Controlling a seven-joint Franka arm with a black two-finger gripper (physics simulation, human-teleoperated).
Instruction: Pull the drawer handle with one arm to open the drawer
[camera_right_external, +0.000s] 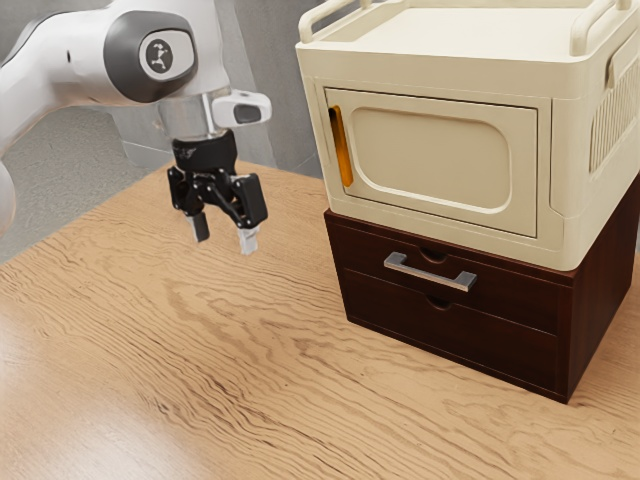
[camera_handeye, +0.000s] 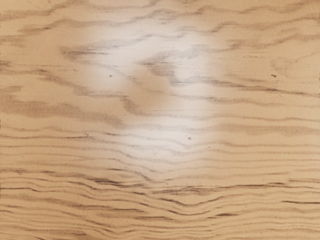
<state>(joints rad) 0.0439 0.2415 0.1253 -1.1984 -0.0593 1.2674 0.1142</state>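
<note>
Holds the end effector (camera_right_external: 225, 243) above the table (camera_right_external: 150, 340), pointing down, with its two fingers apart and a gap between the tips. Carries it on the white arm (camera_right_external: 60, 55), coming in from the exterior view's left, with a dark joint cap (camera_right_external: 158, 54) above and behind. In the wrist view, looks onto wood grain below the end effector, with a pale sheen across it.

Apart from the end effector, toward the exterior view's right, find the drawer handle (camera_right_external: 429, 274): a silver bar, fixed across the front of the upper drawer (camera_right_external: 365, 258). Note that drawer as shut, flush with the front of the dark brown cabinet (camera_right_external: 606, 290). Above the bar, see a small rounded notch (camera_right_external: 434, 255) in the drawer's upper edge. Just below the same drawer, see the lower drawer (camera_right_external: 450, 340), also shut, with a similar notch at its top.

Higher than the drawer handle, and likewise toward the exterior view's right of the end effector, find a cream appliance (camera_right_external: 550, 235) resting on the cabinet. Note its closed front door (camera_right_external: 430, 155), with an orange-yellow grip (camera_right_external: 341, 148) along the edge nearer the end effector, plus raised rails (camera_right_external: 335, 12) on top and slotted vents (camera_right_external: 613, 125) on the side. Behind the table, see grey floor (camera_right_external: 60, 170) and a grey wall (camera_right_external: 280, 110)
</note>
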